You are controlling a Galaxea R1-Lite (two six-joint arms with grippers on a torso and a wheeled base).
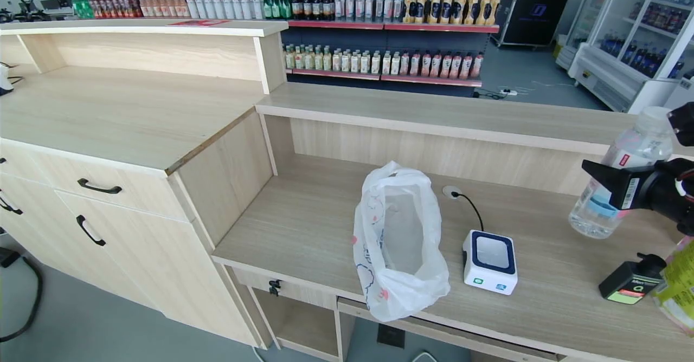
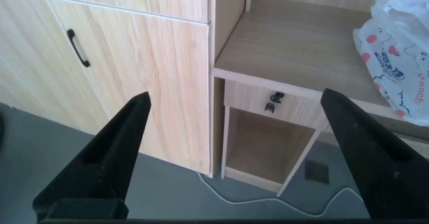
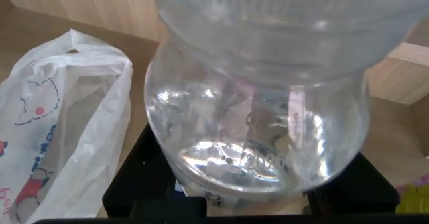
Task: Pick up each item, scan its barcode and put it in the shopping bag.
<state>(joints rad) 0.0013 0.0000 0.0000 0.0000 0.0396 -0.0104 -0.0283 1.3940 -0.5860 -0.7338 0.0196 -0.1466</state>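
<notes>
My right gripper (image 1: 615, 186) is shut on a clear water bottle (image 1: 629, 161) and holds it tilted at the counter's right end, to the right of the scanner (image 1: 489, 260). In the right wrist view the bottle's (image 3: 261, 117) cap and shoulder sit close to the camera, between the dark fingers (image 3: 137, 184). The white shopping bag (image 1: 398, 243) stands open on the counter just left of the scanner; its printed side (image 3: 60, 130) lies left of the bottle. My left gripper (image 2: 234, 157) hangs open and holds nothing, high in front of the counter, with the bag (image 2: 395, 49) up to one side.
A small black bottle (image 1: 631, 283) and a yellow-green package (image 1: 678, 291) lie at the counter's right front edge. The scanner's cable (image 1: 469, 205) runs to a hole in the top. A raised ledge (image 1: 434, 112) backs the counter; a taller cabinet (image 1: 124, 118) stands to its left.
</notes>
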